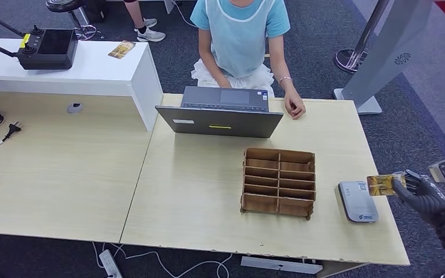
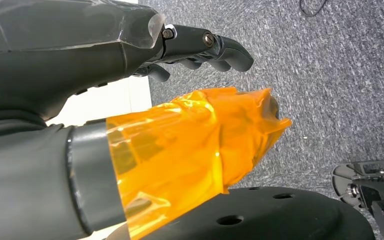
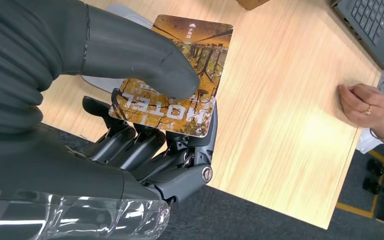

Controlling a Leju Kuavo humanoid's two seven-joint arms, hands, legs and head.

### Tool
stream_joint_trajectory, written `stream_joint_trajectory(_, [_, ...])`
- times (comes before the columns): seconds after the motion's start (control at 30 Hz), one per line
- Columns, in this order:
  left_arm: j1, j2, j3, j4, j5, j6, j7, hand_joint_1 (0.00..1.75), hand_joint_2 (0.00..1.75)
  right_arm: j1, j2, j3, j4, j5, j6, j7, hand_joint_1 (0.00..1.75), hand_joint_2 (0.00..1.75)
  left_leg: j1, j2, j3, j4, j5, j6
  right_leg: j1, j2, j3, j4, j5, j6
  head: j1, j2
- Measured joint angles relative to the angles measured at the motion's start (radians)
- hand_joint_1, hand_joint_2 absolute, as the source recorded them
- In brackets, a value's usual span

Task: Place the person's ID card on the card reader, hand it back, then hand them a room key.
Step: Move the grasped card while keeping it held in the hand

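Head view shows the right hand (image 1: pixel 423 194) pinching the card (image 1: pixel 380 185) between thumb and fingers, poised just above the card reader (image 1: pixel 358 201) near the surface (image 1: pixel 197 191) edge. Left hand (image 2: pixel 200 50) hangs empty, fingers loosely curled (over carpet). Risk: the shallow edge pinch may let the card slip or land askew, off the reader.

Matt pale wood-grain table (image 1: pixel 208 191), brown cardboard organiser (image 1: pixel 278 180), glossy printed card (image 3: pixel 177 75), smooth grey plastic reader (image 1: pixel 357 201).
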State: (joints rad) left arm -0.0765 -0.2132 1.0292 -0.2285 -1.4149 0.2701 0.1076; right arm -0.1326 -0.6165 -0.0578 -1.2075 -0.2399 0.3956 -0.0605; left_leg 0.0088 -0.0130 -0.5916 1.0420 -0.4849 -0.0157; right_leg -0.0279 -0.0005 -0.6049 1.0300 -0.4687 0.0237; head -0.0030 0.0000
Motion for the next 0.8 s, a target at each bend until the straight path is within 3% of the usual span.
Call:
stream_joint_trajectory(0.6, [0.000, 0.000, 0.000, 0.000, 0.000, 0.000, 0.000, 0.00, 0.00, 0.000, 0.000, 0.000, 0.007, 0.001, -0.001, 0.001, 1.75, 1.75, 0.000, 0.000, 0.000, 0.000, 0.000, 0.000, 0.000, 0.000, 0.000, 0.000, 0.000, 0.000, 0.000, 0.000])
stream_joint_trajectory(0.8, [0.000, 0.000, -0.001, 0.000, -0.004, 0.000, 0.011, 0.00, 0.00, 0.004, 0.017, 0.016, 0.031, 0.083, -0.057, 0.010, 1.75, 1.75, 0.000, 0.000, 0.000, 0.000, 0.000, 0.000, 0.000, 0.000, 0.000, 0.000, 0.000, 0.000, 0.000, 0.000])
